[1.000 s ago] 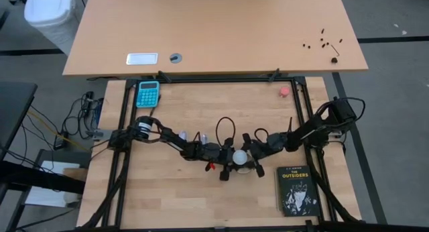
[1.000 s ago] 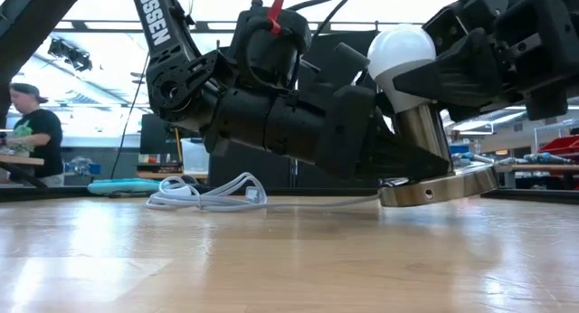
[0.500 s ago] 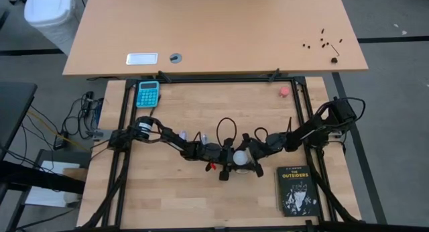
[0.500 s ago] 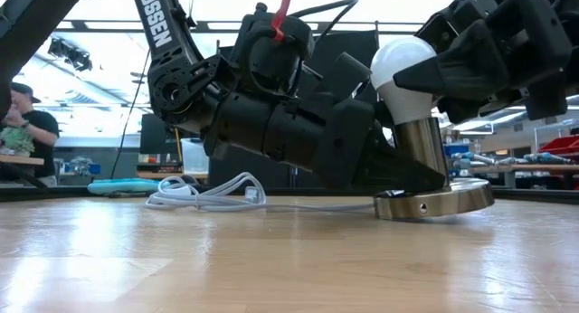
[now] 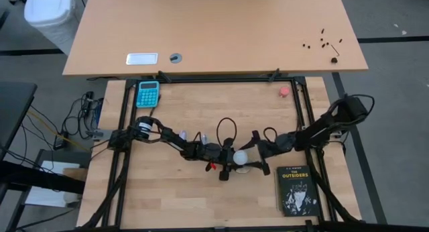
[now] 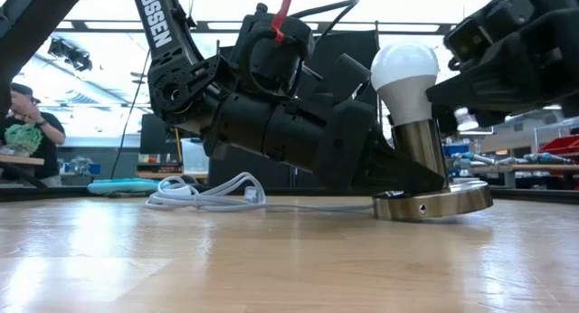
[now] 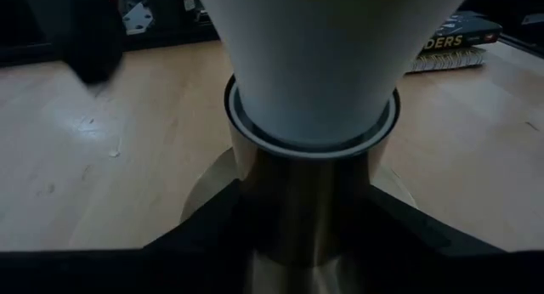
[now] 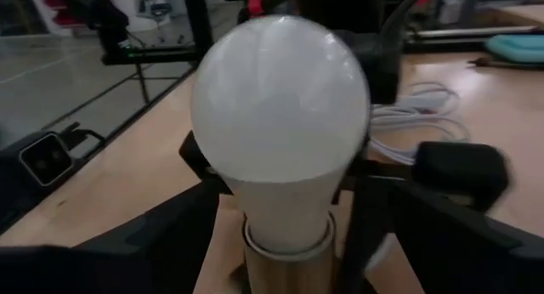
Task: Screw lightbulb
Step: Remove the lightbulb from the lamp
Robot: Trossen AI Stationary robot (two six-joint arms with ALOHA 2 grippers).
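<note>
The lightbulb (image 5: 239, 156) stands upright in the metal socket (image 6: 425, 164), whose disc base (image 6: 434, 203) rests on the wooden table (image 5: 201, 198), toward five o'clock of centre. The left gripper (image 6: 398, 173), reaching in from nine o'clock, clamps the socket stem below the bulb. The right gripper (image 5: 257, 153), at three o'clock of the bulb, stands with fingers spread and clear of the glass. A white cord (image 6: 204, 194) lies coiled behind; a black book (image 5: 295, 190) lies at five o'clock.
</note>
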